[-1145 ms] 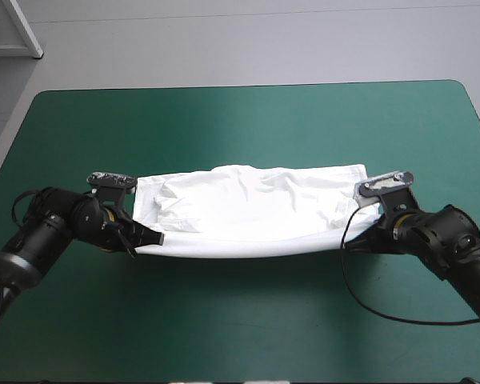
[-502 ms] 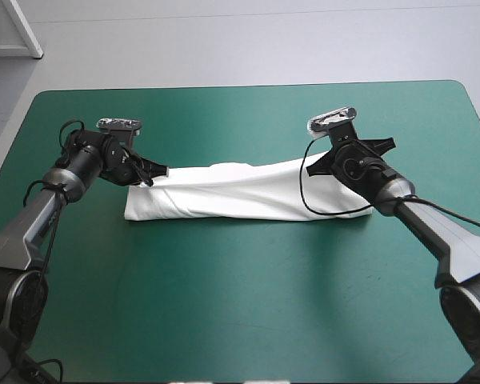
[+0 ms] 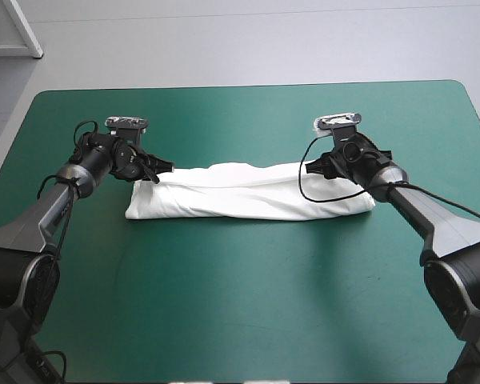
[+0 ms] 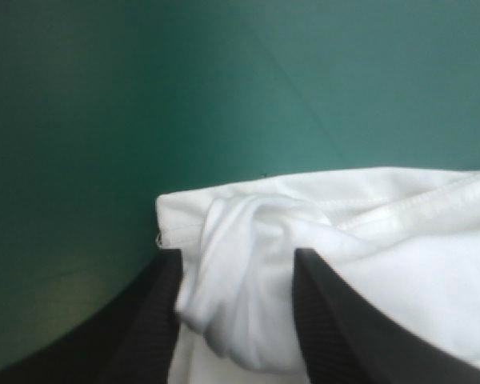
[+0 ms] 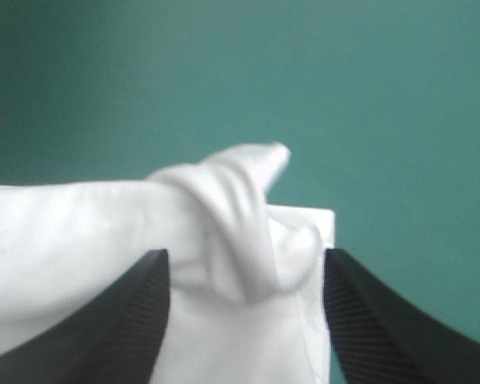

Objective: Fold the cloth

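The white T-shirt [image 3: 248, 192] lies on the teal-green cover as a long folded band running left to right. My left gripper [image 3: 162, 170] is at the band's far left corner. In the left wrist view the T-shirt [image 4: 400, 240] has a bunched corner lying between the parted fingers of the left gripper [image 4: 238, 264], which stands open. My right gripper [image 3: 324, 164] is at the band's far right corner. In the right wrist view the right gripper [image 5: 246, 256] is open wide, with a twisted fold of the T-shirt [image 5: 64, 224] loose between its fingers.
Bare teal-green cover [image 3: 248, 304] surrounds the band, with wide room toward the near edge and a narrower strip toward the far edge. A white piece of furniture [image 3: 12, 32] stands beyond the table's far left corner.
Earlier both grippers held the shirt's near edge, shut on it, and carried it over to the far side, halving the shirt. Just now both sets of fingers have parted.
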Available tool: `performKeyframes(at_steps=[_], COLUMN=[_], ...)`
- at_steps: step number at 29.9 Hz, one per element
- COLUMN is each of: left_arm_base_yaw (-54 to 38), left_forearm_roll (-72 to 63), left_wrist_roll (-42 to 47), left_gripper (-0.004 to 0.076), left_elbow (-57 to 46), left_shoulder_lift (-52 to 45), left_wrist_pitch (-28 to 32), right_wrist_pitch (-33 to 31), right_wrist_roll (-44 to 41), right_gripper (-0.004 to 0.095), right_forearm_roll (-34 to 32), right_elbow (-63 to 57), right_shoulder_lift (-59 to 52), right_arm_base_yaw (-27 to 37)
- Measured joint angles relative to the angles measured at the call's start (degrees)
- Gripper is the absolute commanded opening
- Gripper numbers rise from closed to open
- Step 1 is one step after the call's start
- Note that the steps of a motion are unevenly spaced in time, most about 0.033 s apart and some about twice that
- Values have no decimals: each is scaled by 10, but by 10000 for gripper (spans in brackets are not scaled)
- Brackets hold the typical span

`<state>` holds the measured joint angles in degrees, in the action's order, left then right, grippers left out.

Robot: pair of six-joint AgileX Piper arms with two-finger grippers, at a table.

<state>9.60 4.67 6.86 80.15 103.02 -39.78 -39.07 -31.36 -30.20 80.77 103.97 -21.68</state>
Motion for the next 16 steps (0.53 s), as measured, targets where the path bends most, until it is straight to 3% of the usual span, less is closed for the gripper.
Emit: performKeyframes(at_steps=[7,11,16], left_arm_base_yaw=[0,11,70], left_forearm_roll=[-10,-58,-110], left_wrist_roll=[-3,-13,-35], left_gripper=[391,265,87], left_elbow=[49,61,61], left_shoulder_lift=[-42,-81,-83], left_wrist_pitch=[-61,-98,-115], right_wrist_pitch=[-46,-71,-105], right_wrist_roll=[16,39,137], right_gripper=[733,732,724], right_forearm_roll=[3,18,147], right_elbow=[6,10,11], right_shoulder_lift=[-67,-121,-166], right_arm_base_yaw=[3,10,71])
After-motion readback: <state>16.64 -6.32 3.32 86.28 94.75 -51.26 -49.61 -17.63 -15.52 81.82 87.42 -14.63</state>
